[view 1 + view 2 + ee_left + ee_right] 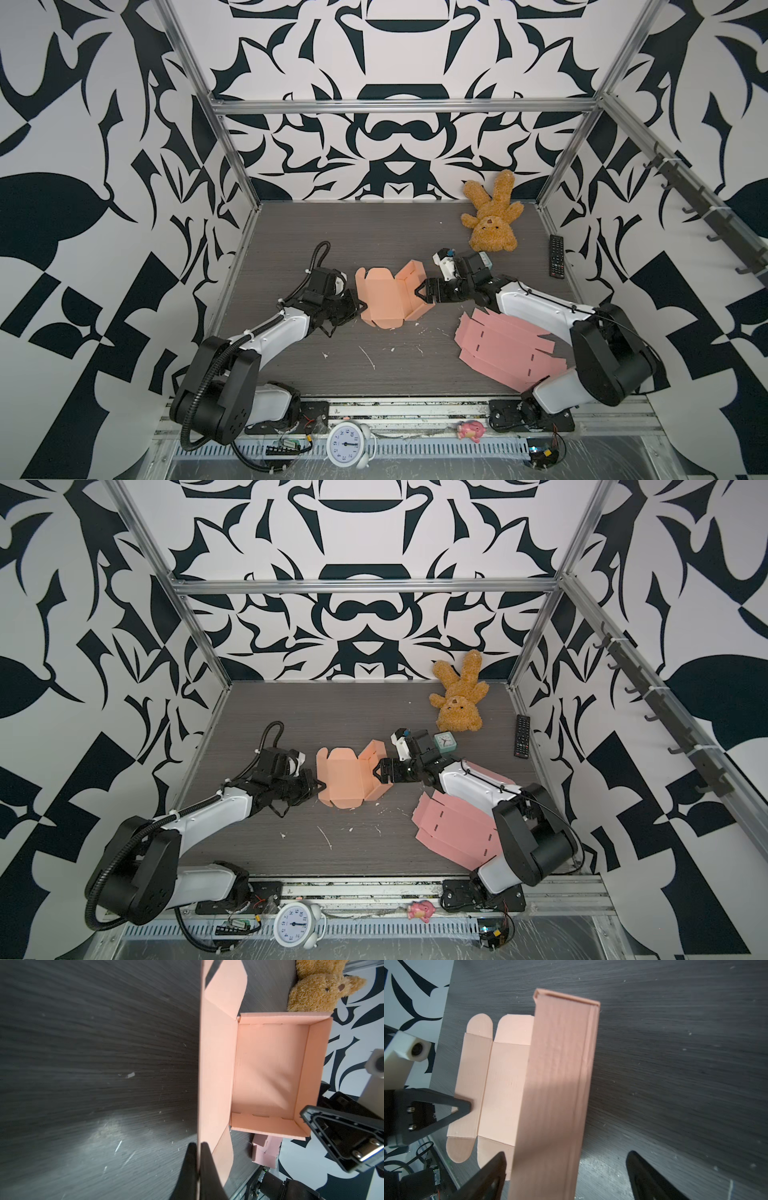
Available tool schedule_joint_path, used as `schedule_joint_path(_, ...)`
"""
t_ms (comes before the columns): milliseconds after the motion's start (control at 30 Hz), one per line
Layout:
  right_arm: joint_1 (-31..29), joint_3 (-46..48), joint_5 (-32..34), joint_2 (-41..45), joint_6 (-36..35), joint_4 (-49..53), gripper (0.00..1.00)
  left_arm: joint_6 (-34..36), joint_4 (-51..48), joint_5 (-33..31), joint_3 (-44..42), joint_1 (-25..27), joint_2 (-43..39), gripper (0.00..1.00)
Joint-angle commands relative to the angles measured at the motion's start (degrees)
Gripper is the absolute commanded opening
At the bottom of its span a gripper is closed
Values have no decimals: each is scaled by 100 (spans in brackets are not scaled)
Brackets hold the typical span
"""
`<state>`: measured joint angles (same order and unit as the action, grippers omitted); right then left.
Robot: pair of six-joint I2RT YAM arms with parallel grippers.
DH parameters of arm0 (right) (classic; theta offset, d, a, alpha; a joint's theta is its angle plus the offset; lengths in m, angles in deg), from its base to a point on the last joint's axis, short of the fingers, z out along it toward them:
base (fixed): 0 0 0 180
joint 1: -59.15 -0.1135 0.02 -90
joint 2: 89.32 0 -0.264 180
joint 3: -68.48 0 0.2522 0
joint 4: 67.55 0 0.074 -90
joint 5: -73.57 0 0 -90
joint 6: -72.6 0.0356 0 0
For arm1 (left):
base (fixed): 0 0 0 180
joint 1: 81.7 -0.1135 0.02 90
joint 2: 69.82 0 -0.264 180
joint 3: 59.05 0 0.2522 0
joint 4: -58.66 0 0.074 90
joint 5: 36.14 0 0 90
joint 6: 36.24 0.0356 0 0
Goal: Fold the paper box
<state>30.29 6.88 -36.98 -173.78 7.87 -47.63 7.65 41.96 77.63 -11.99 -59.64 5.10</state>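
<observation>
"Paper box (386, 300) is on your table (332, 232), nearer the arm bases than the teddy bear (492, 220) and off to the bear's left in both top views. Looks half done: the tray end has its walls standing, and the lid end is lying out with its rounded flaps showing."

"Yep. And your left gripper (360, 307) is pinched tight on the outer strip of that lid, at the box end farthest from the bear. Left wrist view shows the two fingers (188, 1172) squeezed together with the card edge between them."

"What about your right gripper (424, 298)? Looks spread wide to me."

"Wide, yeah, holding nothing. It's at the box end closer to the bear. The right wrist view has the tray's outer wall standing up between the two fingers. One finger (492, 1172) sits close to the wall, can't tell if it's touching. The other's well clear."

"Also you've got a flat pink cutout (498, 349) nearer the bases than the bear, partly under your right arm and apart from the box. Remote (556, 255) is near the bear, on its other side."
</observation>
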Motion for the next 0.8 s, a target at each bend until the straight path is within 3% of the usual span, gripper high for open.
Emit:
schedule_joint_path(0, -6, 29, 286, 343, -53, 344, 96, 577, -546, -46, 173, -27, -376, 4)
schedule_joint_path(433, -47, 170, 1207, 1871, -231, 1233, 96, 2596, -2573, 137, 1274, -28, -651, 6)
schedule_joint_path(600, -119, 644, 1446, 2498, -438, 585, 95, 2978, -3020, 590, 1833, -27, -307, 8)
schedule_joint_path(767, -163, 850, 1001, 2383, -797, -384, 96, 3470, -3642, 575, 2373, -29, 61, 9)
